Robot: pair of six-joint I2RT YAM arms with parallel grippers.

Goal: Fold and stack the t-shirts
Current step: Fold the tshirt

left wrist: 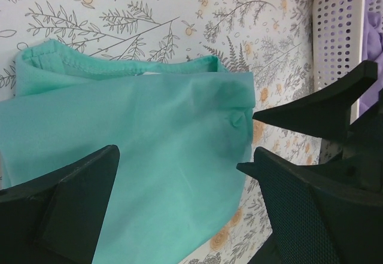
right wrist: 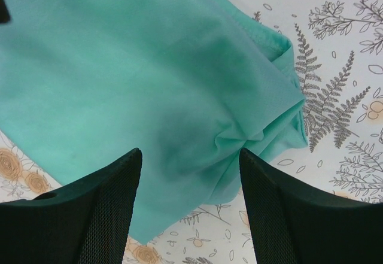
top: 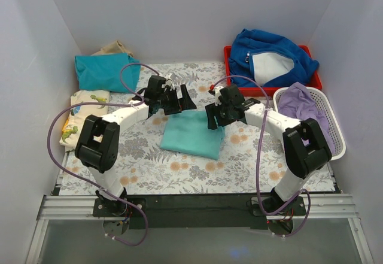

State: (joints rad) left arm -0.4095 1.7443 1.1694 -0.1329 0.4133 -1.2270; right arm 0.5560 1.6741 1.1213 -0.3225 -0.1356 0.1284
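Two grippers are hovering over the mint tee (top: 194, 135), which is lying folded mid-table (top: 149, 174). The left gripper (top: 179, 103) and the right gripper (top: 214, 119) are both spreading their fingers, gripping nothing. The teal tee (top: 102, 71) and the dinosaur tee (top: 81, 111) are lying far left.
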